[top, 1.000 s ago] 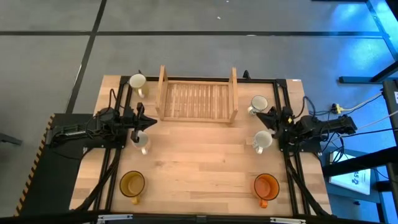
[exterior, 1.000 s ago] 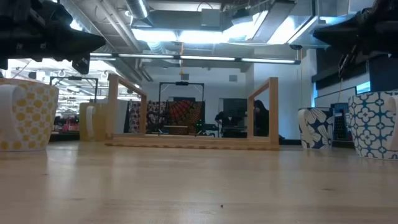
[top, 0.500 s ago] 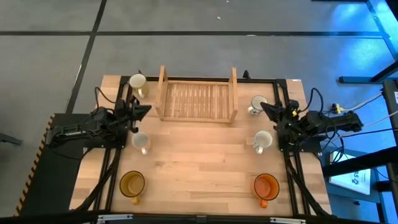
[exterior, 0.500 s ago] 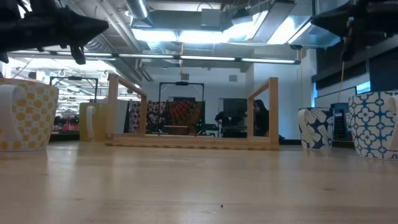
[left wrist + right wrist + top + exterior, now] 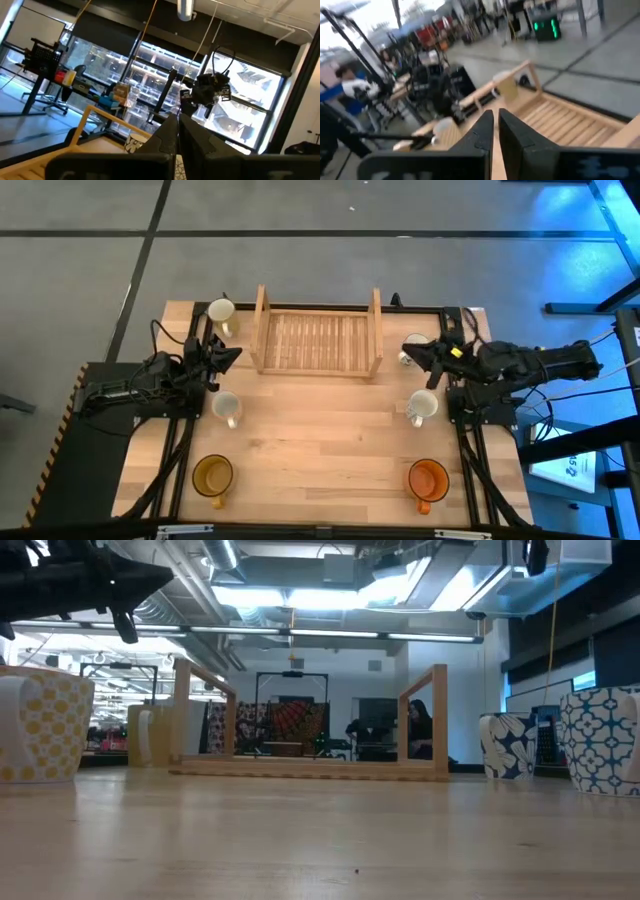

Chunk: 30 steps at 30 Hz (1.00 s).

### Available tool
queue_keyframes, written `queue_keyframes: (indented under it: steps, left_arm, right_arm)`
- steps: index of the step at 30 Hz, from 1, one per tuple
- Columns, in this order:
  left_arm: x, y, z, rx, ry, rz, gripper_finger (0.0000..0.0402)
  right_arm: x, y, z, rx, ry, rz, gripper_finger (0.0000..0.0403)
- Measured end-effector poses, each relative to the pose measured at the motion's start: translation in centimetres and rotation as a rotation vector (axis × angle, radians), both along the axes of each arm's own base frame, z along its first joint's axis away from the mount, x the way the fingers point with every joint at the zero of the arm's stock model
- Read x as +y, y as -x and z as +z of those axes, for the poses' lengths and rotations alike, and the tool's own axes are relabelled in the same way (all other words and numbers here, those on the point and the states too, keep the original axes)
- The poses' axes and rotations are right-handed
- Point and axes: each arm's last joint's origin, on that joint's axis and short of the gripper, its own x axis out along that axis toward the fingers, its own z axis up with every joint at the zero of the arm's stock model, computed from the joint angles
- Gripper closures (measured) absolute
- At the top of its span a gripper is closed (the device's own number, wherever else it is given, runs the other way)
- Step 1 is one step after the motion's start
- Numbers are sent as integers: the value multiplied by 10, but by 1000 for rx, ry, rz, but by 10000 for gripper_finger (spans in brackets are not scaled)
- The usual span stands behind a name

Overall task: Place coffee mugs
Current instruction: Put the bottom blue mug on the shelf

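Observation:
Six mugs stand upright on the wooden table. Two white ones are at the left (image 5: 221, 311) (image 5: 227, 408) and two at the right (image 5: 414, 346) (image 5: 422, 406). The amber mug (image 5: 213, 475) is near left and the orange mug (image 5: 428, 478) near right. The slatted wooden rack (image 5: 318, 340) stands at the far middle. My left gripper (image 5: 233, 356) is shut and empty, held in the air between the two left white mugs and pointing at the rack. My right gripper (image 5: 408, 348) is shut and empty, held above the far right white mug.
Dark frame rails run along the table's left (image 5: 190, 430) and right (image 5: 462, 440) sides. In the low view the yellow-dotted mug (image 5: 45, 725) and the blue-patterned mugs (image 5: 600, 740) flank the rack (image 5: 310, 765). Bare wood lies between the mugs, near of the rack.
My left gripper has moved from over the middle left mug toward the far edge and risen. My right gripper has moved toward the far edge and the rack, rising out of the low view, and now hangs over the far right mug. No mug has moved.

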Motion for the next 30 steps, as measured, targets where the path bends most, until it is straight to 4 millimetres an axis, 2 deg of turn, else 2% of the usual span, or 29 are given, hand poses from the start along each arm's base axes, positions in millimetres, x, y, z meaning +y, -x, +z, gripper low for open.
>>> queue_keyframes:
  steps: [3,7,14,20,24,27,30]
  left_arm:
    - [0,0,0,4,0,11,392]
    - [1,0,-1,8,7,32,392]
    - [1,-1,-3,35,17,42,392]
    - [2,-2,-7,72,25,46,392]
    - [2,-2,-7,75,27,49,392]
    - [2,-2,-8,81,33,63,392]
    - [3,-2,-8,86,36,67,392]
  right_arm:
    - [4,-11,7,113,-60,62,384]
    - [11,-25,3,300,-163,140,384]
    - [20,-33,-24,630,-494,210,384]
    - [23,-27,-51,895,-720,90,384]
    - [21,-25,-60,973,-760,-42,381]
    - [21,-26,-64,993,-790,-127,358]
    - [21,-30,-70,1023,-798,-176,312]
